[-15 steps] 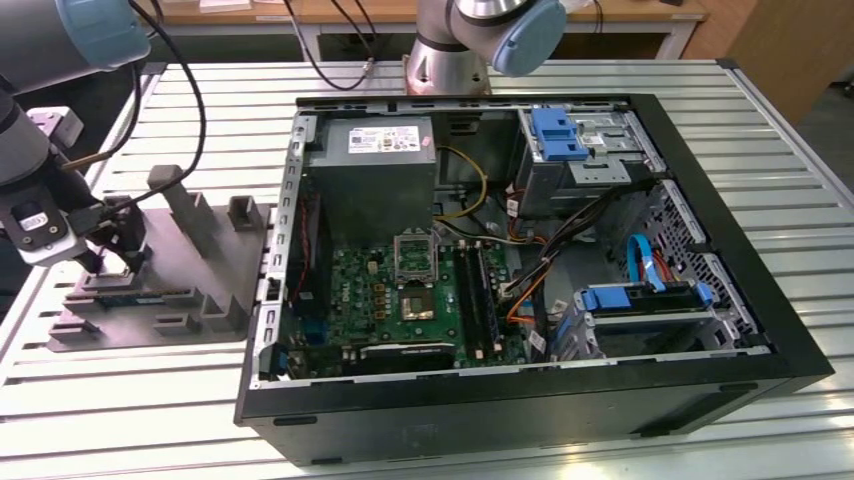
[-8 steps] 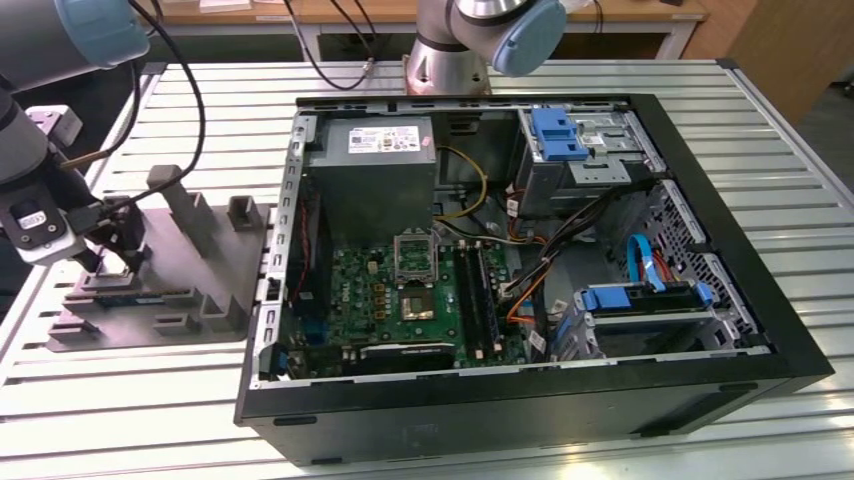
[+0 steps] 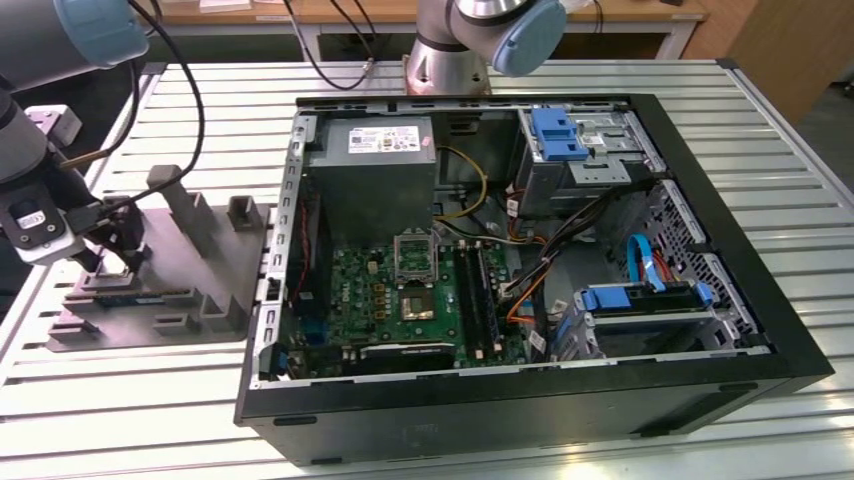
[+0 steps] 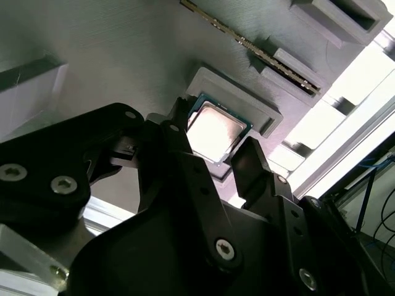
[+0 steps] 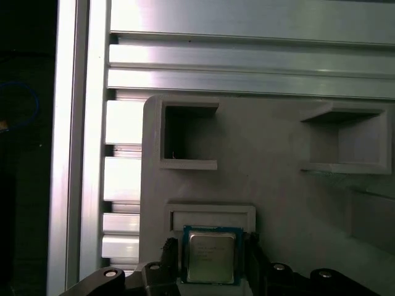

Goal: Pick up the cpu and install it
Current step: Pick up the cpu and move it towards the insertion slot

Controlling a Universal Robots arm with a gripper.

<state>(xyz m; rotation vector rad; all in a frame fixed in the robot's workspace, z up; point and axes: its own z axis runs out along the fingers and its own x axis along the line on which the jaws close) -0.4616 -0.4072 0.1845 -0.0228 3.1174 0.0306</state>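
- Stretching under everything is a ribbed silvery aluminium desk (image 3: 801, 150), with pale wooden furniture (image 3: 400, 12) along the far side of the room.
- An open black computer case (image 3: 534, 400) lies on the desk with its green motherboard (image 3: 400, 295) exposed. A grey robot-arm base (image 3: 447, 55) rises behind it.
- A flat grey moulded fixture tray (image 3: 187, 250) with raised pockets lies on the desk, on the exterior view's left of the case.
- The small square cpu with a dull silvery metal top (image 4: 216, 131) (image 5: 212, 256) rests flat in a shallow rimmed pocket of that tray. A long thin memory stick (image 4: 259, 52) stands on edge in a nearby slot.
- The black two-fingered hand (image 3: 114, 255) hangs low over the tray.
- In both wrist views its fingers (image 4: 176, 132) (image 5: 253, 262) are spread, one on each side of the cpu and close to its edges. Whether they touch it cannot be told.
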